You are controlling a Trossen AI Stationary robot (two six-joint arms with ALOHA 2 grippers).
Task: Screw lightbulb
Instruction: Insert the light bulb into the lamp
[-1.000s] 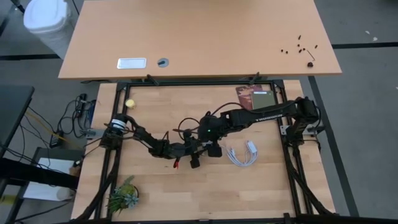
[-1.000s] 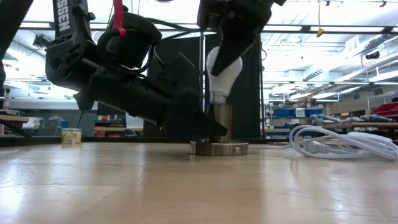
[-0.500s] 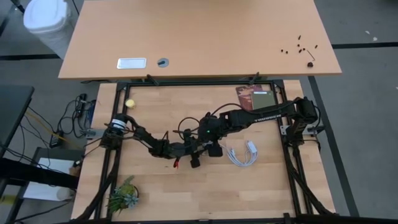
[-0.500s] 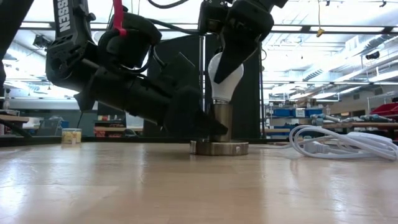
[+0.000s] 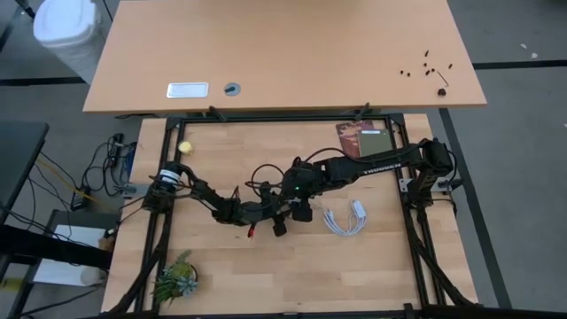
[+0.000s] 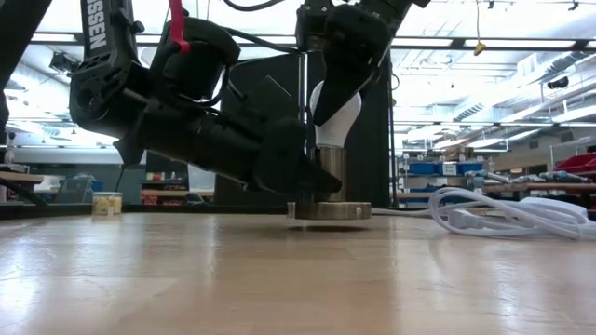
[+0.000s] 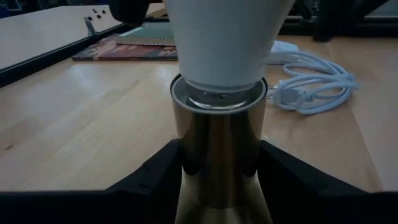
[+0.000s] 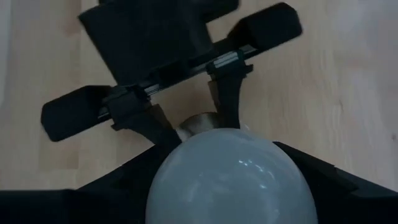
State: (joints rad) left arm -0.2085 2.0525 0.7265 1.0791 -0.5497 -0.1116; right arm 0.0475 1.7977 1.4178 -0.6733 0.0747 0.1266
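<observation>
White glass: the lightbulb [image 6: 337, 116] stands upright in the brass-coloured socket [image 7: 219, 152] near the middle of the wooden table [image 5: 372, 275], its neck sunk to the socket rim.

Right gripper [image 6: 341, 88] comes down from above, fingers clamped on the bulb's dome. In its wrist view the dome fills the space between the fingers.

Left gripper [image 6: 300, 177] reaches in low from the side, closed around the socket stem just above the round base. In the low view the base seems to sit a hair off the table, a thin shadow under it; not certain.

Step in hand, my reading: turning the bulb home. To do it well, keep the right wrist's turning axis in line with the socket, press down only lightly, and let the left hold firm so the socket cannot spin along. A tilt risks cross-threading. Squeeze on the glass should stay gentle.

Containers: the socket is the only one in play, and it holds the bulb's screw base, which is hidden inside. White cord [image 5: 345, 218] lies coiled just beside it, on the right arm's side.
</observation>
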